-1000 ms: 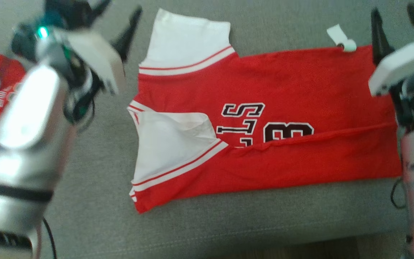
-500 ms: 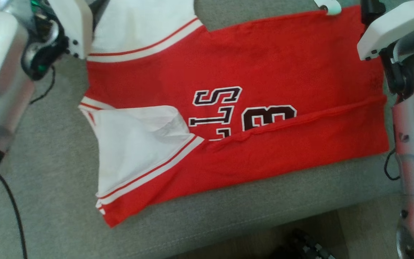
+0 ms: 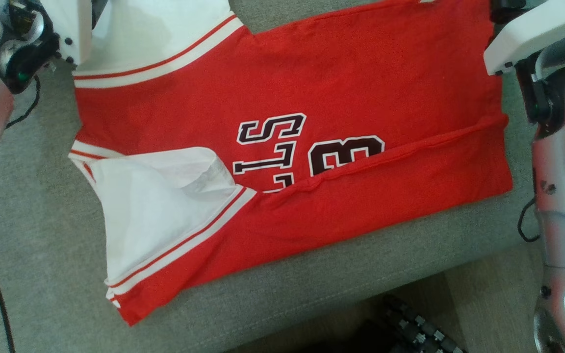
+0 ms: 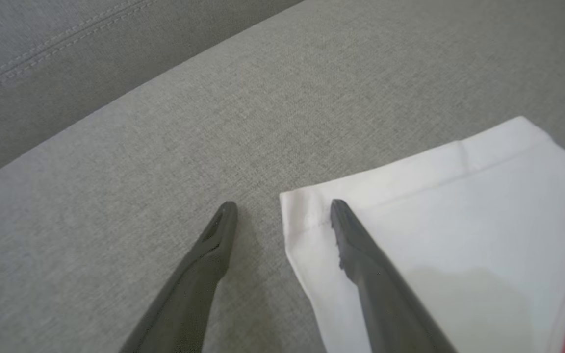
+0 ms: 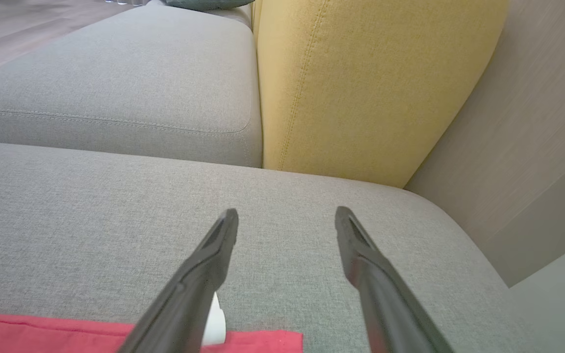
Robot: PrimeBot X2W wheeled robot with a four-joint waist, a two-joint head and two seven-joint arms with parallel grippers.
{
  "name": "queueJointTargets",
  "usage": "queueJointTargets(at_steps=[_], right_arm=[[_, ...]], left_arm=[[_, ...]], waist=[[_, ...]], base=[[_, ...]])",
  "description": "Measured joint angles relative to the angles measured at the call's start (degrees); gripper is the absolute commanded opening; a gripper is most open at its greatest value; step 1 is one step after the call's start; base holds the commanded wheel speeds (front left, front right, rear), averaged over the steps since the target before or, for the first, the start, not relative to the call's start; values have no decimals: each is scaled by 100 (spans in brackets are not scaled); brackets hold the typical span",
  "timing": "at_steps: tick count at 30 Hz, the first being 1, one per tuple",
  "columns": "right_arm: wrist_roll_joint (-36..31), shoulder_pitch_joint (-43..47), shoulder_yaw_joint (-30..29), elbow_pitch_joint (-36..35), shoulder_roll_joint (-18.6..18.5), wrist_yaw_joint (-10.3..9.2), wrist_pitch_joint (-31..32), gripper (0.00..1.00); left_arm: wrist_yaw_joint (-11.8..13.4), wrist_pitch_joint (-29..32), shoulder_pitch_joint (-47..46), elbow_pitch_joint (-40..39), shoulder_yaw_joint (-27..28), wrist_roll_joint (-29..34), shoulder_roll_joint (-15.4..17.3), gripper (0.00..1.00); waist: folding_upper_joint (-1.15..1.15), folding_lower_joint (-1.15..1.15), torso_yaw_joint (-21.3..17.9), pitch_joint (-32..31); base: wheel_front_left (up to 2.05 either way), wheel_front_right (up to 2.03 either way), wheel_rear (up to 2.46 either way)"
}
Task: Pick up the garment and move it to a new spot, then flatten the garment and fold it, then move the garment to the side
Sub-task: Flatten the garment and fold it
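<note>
Grey cushion (image 3: pixel 42 220) as bench; with left gripper (image 4: pixel 282 205) and right gripper (image 5: pixel 286 212) both spread, empty, straddle white sleeve corner (image 4: pixel 307 220) and hem (image 5: pixel 42 333); pinch together; draw garment (image 3: pixel 341 73) nearward evenly.

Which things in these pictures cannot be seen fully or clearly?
- Head view: print on the red jersey, lower part covered by the folded flap.
- Head view: far white sleeve, cut by the top edge and the left wrist housing.
- Right wrist view: white tag, half hidden behind one finger of the right gripper.
- Head view: dark object at the bottom edge, blurred and cut off.
</note>
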Motion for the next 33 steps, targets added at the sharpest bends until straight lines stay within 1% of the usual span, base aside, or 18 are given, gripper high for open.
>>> queueJointTargets(at_steps=[3, 4, 5, 6, 8, 11, 12, 15, 18, 22, 27, 33], right_arm=[[0, 6, -35, -64, 1, 0, 4, 100], [-1, 10, -54, -71, 1, 0, 25, 100], [-1, 15, -67, -78, 1, 0, 43, 100], [-1, 18, -83, -87, 1, 0, 47, 100], [-1, 24, -124, -85, 1, 0, 56, 100], [57, 60, -211, 11, -3, 0, 127, 100], [145, 137, -231, 121, -24, 0, 164, 100], [506, 264, -297, 406, -66, 0, 433, 100], [703, 365, -388, 673, -240, 0, 657, 100], [746, 384, -593, 1048, -502, 0, 815, 100], [598, 383, -788, 1591, -713, 0, 911, 100], [380, 353, -864, 2102, -748, 0, 911, 100]], left_arm=[[0, 2, -80, 44, -133, -178, 1, 100], [1, 10, -85, 41, -165, -265, -1, 82], [3, 14, -102, 26, -226, -350, 2, 39], [3, 58, -137, -15, -305, -443, 10, 0], [1, 76, -154, -125, -460, -624, -7, 0], [1, -98, -135, -193, -560, -853, -46, 0], [1, -343, -113, -214, -641, -927, -60, 0], [1, -767, -13, -361, -650, -1051, -108, 0], [0, -1144, 109, -568, -681, -1082, -127, 0], [0, -1512, 266, -865, -738, -1084, -110, 0], [10, -1666, 516, -1319, -842, -1082, -75, 0], [164, -1671, 612, -1808, -876, -1080, 37, 0]], waist=[[0, 0, -22, 35], [0, 0, -23, 41], [0, 0, -20, 44], [0, 0, -14, 44], [0, 0, 21, 27], [0, 0, 121, -39], [0, 0, 208, -109], [0, 0, 374, -239], [0, 0, 577, -376], [0, 0, 874, -551], [0, 0, 1193, -728], [0, 0, 1391, -764]], base=[[0, 0, 0], [0, 0, 0], [0, 0, 0], [0, 0, 0], [0, 0, 0], [0, 0, 0], [0, 0, 0], [0, 0, 0], [0, 0, 0], [0, 0, 0], [0, 0, 0], [0, 0, 0]])
